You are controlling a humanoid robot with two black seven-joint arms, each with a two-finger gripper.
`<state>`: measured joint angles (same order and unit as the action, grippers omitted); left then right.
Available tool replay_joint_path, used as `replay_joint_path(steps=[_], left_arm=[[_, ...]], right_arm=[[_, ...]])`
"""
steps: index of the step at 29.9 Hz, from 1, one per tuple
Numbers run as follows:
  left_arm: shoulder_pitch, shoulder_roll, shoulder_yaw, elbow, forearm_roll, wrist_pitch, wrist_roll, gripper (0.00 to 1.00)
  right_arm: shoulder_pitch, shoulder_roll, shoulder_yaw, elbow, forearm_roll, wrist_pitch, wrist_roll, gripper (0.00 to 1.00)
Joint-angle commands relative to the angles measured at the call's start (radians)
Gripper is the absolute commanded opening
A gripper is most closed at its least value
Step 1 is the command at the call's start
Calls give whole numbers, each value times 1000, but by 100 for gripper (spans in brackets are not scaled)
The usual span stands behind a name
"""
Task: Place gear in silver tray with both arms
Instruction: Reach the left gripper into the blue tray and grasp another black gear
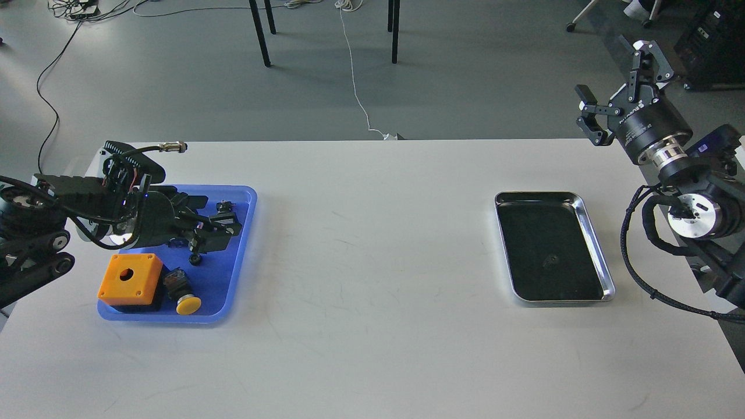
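Observation:
The gear point(196, 259) is a small black ring lying in the blue tray point(228, 278) at the table's left. My left gripper point(213, 234) is still well above the blue tray, above and behind the gear, with its fingers apart and nothing held. The silver tray point(593, 233) lies on the table's right side, its dark bottom bare. My right gripper point(616, 77) is raised beyond the table's far right corner, pointing up and away, open and empty, well behind the silver tray.
The blue tray also holds an orange box with a round hole point(129, 278), a yellow push button point(187, 304) and a small black switch part point(224, 205). Chair legs and cables are on the floor beyond the white table point(372, 262).

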<state>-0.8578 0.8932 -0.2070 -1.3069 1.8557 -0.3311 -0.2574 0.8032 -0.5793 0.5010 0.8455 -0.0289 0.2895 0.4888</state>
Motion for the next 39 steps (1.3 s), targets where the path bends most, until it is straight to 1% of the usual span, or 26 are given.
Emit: replay_joint_path(steps=[1,4,7,13,16,18,26,30,39], left_arm=[[0,-20,52,72,8,1,-3,84],[-1,-28,126,104,8,21,-5,76],[-1,-30,161,135,0,59,-5,70],[2,-33,163,161,-6,64,-13,65],[13,-56,163,216,-7,63,-37,61],[14,-57,163,227,-7,63,-48,60],[16,-57,161,233,-9,61,-51,59],[16,-57,161,238,-20,63,-51,54],[25,-59,163,238,-36,63,-57,51]], right_arm=[[-2,-1,5,3,3,7,0,100],[-4,-1,11,4,3,7,0,100],[-4,-1,11,6,3,8,0,100],[-4,6,11,10,3,10,0,100],[-2,25,11,13,3,8,0,100],[-2,26,13,27,3,8,0,100],[5,27,13,41,1,8,0,100],[8,36,11,41,1,7,0,100],[8,36,11,41,1,7,0,100]])
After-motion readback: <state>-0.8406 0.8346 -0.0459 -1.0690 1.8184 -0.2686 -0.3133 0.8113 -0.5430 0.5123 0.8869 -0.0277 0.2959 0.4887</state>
